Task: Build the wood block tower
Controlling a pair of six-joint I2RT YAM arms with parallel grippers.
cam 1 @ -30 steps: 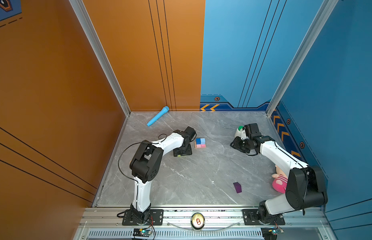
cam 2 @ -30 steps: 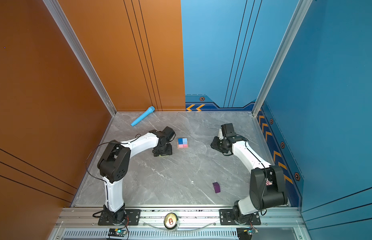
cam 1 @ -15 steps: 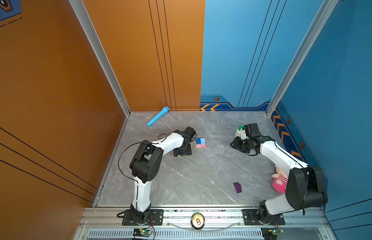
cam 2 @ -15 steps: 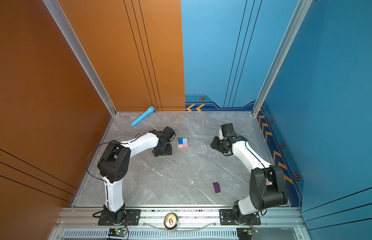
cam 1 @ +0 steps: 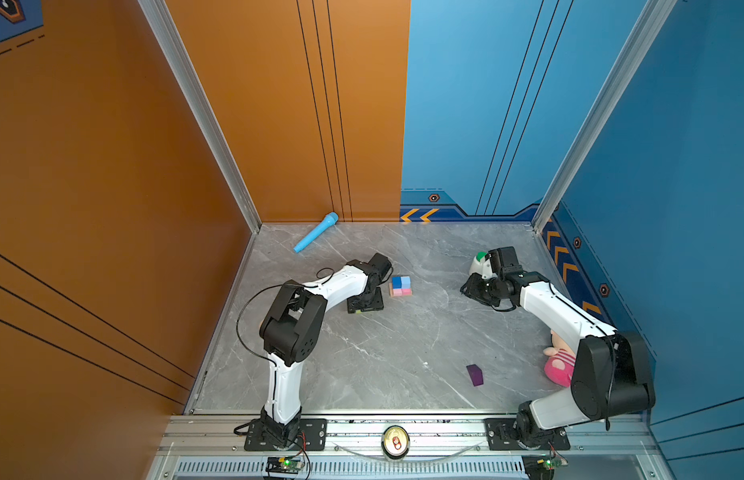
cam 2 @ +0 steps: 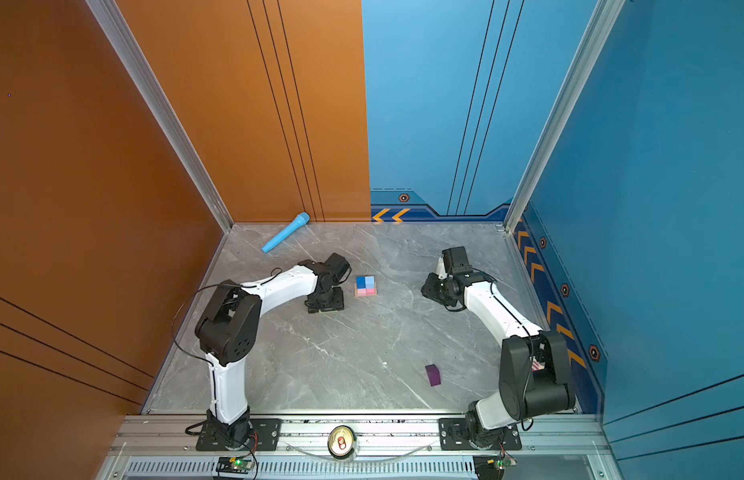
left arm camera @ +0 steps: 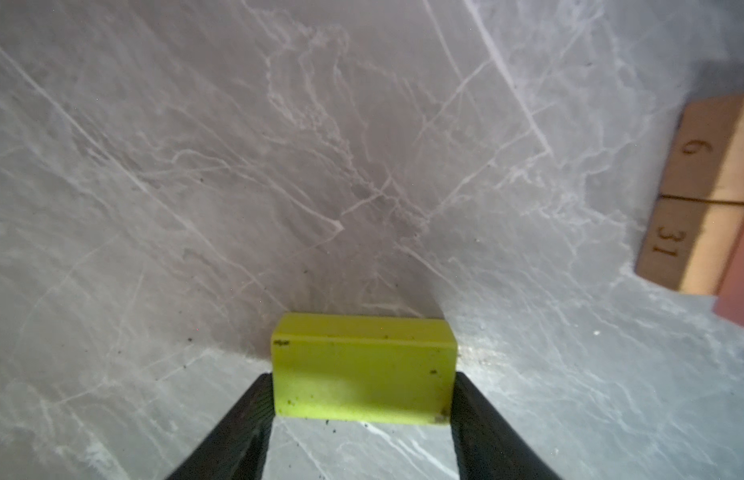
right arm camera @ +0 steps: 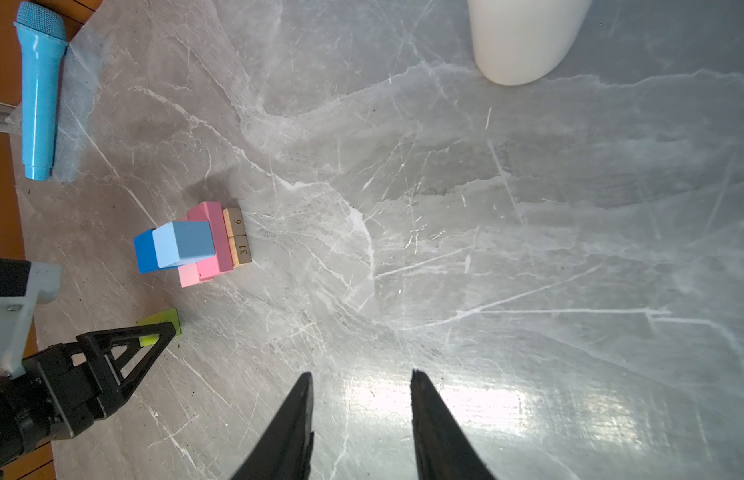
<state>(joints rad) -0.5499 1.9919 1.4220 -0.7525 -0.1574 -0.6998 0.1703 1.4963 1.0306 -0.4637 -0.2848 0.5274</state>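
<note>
Left gripper (left arm camera: 364, 378): closed on green bar's (left arm camera: 362, 353) ends, bar on table (left arm camera: 362, 166).
Right gripper (right arm camera: 362, 374): parted, holding nothing.
Tower (cam 1: 401, 286): tan, pink, blue layers.
Purple block (cam 1: 475, 375): lying well apart.

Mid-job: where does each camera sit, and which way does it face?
Top views: high above the front rail, looking down on the table; left arm and right arm show.
Left wrist: close over the lime-green bar gripped by the left gripper.
Right wrist: above the table, looking down on bare table top, tower off to the left; right gripper open.
Both wrist views share the tan bars.
</note>
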